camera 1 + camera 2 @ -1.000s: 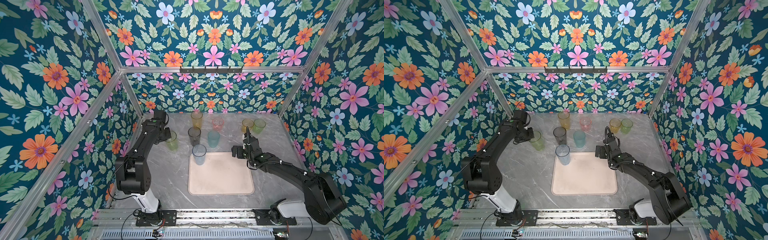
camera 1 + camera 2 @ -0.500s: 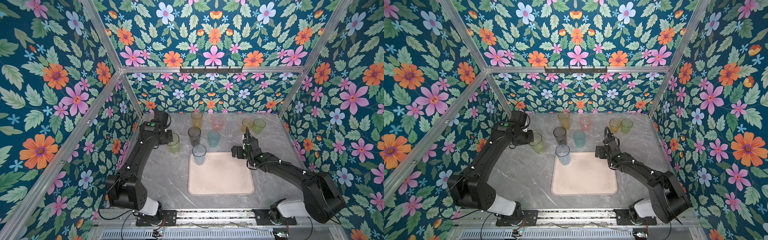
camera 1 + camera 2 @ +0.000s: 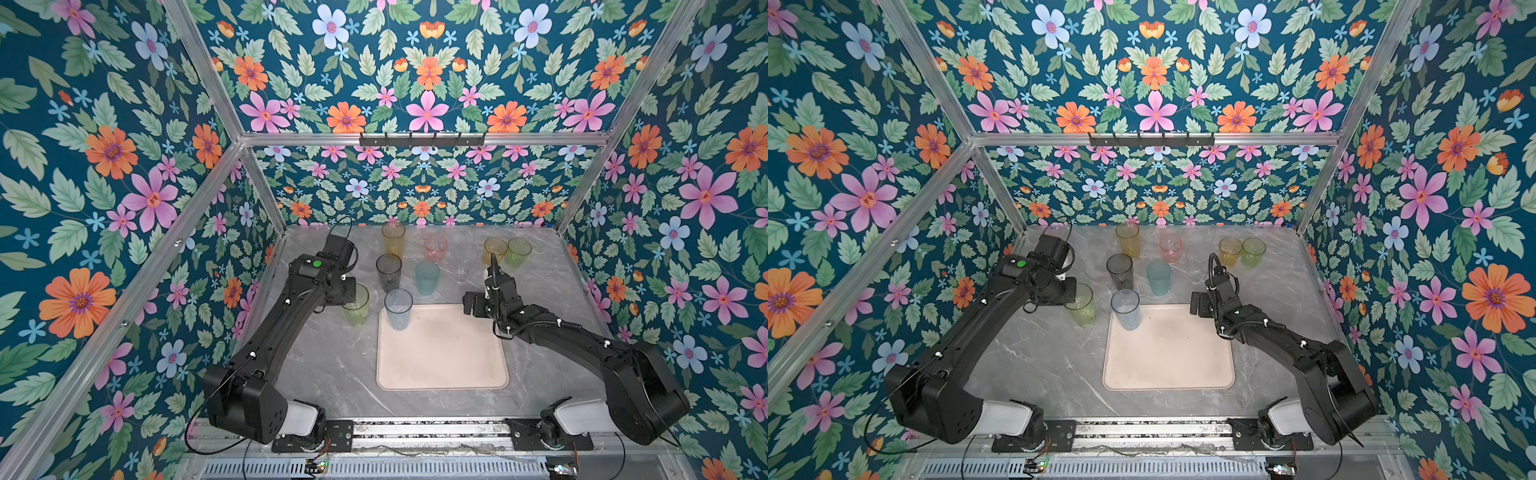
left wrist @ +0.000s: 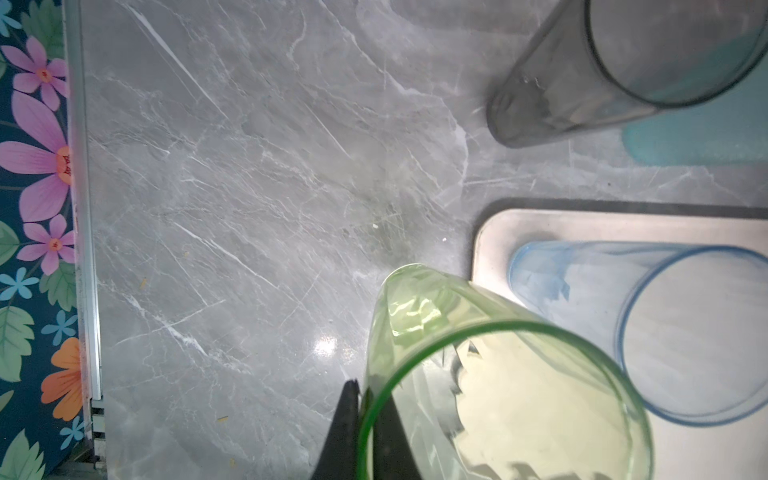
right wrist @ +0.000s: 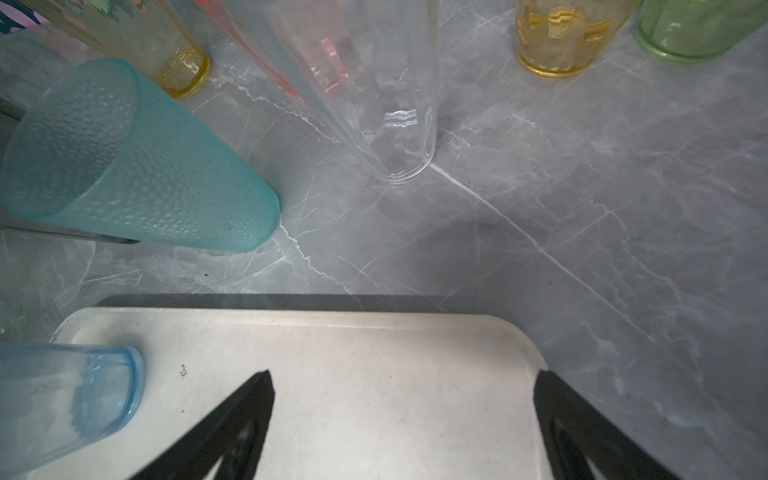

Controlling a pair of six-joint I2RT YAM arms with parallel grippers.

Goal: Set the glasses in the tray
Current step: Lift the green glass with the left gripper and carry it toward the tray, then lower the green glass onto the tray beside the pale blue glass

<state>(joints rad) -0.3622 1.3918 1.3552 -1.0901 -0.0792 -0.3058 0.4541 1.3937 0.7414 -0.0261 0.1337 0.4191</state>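
One of your nine glasses stands in the tray (image 3: pixel 440 365): the blue-grey tumbler (image 3: pixel 398 309), upright at a far corner and close beside the glass in your left fingers. Your left gripper (image 4: pixel 368 392) is pinched on the rim of the yellow-green tumbler (image 4: pixel 498 395), with one finger (image 4: pixel 345 428) outside the wall and the other inside. That glass reaches down from the fingers to just beside the tray's corner. You cannot tell whether its base touches the marble table (image 4: pixel 249 187).

Beyond those fingers stands the smoky dark tumbler (image 4: pixel 561 104), with the teal tumbler (image 5: pixel 137 166) behind it. Your right gripper (image 5: pixel 403 386) hovers over the tray's other far corner, fingers spread wide with nothing between them. Ahead of the right fingertips the clear tumbler (image 5: pixel 390 124) stands on the table. Past it are the short amber tumbler (image 5: pixel 557 37) and short green tumbler (image 5: pixel 698 33) to one side, and the tall amber tumbler (image 5: pixel 166 54) and pink tumbler (image 3: pixel 435 248) to the other.
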